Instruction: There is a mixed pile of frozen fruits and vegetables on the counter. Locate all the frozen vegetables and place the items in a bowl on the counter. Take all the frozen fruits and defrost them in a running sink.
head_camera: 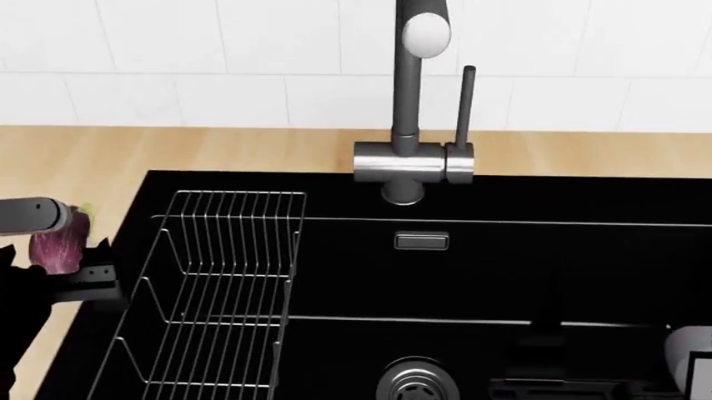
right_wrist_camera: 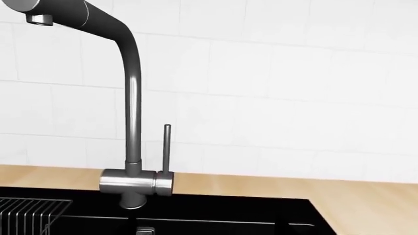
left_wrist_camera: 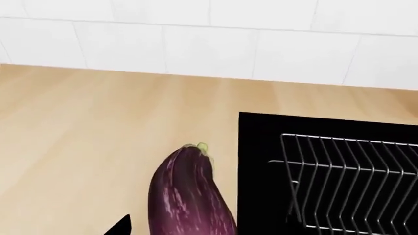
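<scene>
One container is in view: the black sink (head_camera: 534,275), holding only a wire rack (head_camera: 217,292) at its left side, the drain (head_camera: 418,382) bare. My left gripper (head_camera: 69,250) is open around the eggplant (left_wrist_camera: 189,196) over the counter (left_wrist_camera: 98,137), just beside the sink. My right gripper is empty over the sink.

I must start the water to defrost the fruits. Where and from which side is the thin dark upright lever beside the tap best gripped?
Grip the thin dark upright lever on its upper half, coming from the black sink's side, jaws level. It is a slim rod, free at the top; its foot joins the steel collar, and the white tiled wall stands behind it.
</scene>
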### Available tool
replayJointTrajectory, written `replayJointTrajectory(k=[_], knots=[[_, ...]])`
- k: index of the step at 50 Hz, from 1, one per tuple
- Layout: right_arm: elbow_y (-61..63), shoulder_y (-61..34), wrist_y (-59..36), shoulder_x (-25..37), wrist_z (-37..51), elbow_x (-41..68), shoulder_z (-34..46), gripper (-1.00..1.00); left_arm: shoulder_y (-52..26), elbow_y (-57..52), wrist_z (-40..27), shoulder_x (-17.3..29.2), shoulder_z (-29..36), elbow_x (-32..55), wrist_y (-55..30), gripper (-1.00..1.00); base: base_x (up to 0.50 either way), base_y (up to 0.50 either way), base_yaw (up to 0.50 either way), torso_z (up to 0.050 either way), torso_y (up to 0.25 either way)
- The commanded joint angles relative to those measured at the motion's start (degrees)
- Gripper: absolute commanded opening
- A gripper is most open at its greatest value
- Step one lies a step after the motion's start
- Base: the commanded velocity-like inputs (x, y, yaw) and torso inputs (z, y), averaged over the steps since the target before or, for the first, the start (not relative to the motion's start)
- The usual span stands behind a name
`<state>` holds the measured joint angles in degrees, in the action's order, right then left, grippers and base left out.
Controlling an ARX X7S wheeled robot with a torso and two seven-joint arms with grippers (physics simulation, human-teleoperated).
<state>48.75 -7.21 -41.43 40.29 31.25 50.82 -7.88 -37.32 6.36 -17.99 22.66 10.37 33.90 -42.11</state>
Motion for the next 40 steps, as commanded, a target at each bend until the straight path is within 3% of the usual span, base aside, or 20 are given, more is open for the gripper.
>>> replayJointTrajectory(k=[1,11,17,18,31,40], knots=[[-0.59,-0.01,0.54,-0.6,-0.57,0.82,0.45,1.0,-2.26,8.07,1.75,-0.77,0.7,-1.72,2.74,1.0,0.0,0.0,0.0,0.0,0.0],[-0.85,0.0,1.04,-1.27,-1.26,2.18,0.84,1.0,-3.74,13.49,2.47,-1.46,1.68,-3.8,5.8,1.0,0.0,0.0,0.0,0.0,0.0],[-0.66,0.06,0.96,-1.07,-1.0,2.29,0.81,1.0,-3.29,9.84,2.41,-1.66,1.15,-2.13,4.59,1.0,0.0,0.0,0.0,0.0,0.0],[-0.56,0.0,0.89,-1.04,-0.91,2.4,0.83,1.0,-3.13,8.75,2.23,-1.55,0.83,-1.68,4.26,-1.0,0.0,0.0,0.0,0.0,0.0],[-0.91,-0.3,0.86,-1.13,-0.98,1.41,2.25,1.0,-0.03,-17.59,-5.71,3.37,-3.03,4.11,-5.01,-1.0,0.0,0.0,0.0,0.0,0.0],[1.62,-0.75,-0.42,0.42,2.1,0.69,1.13,1.0,12.26,-38.64,-10.88,7.25,-10.73,13.47,-10.43,-1.0,0.0,0.0,0.0,0.0,0.0]])
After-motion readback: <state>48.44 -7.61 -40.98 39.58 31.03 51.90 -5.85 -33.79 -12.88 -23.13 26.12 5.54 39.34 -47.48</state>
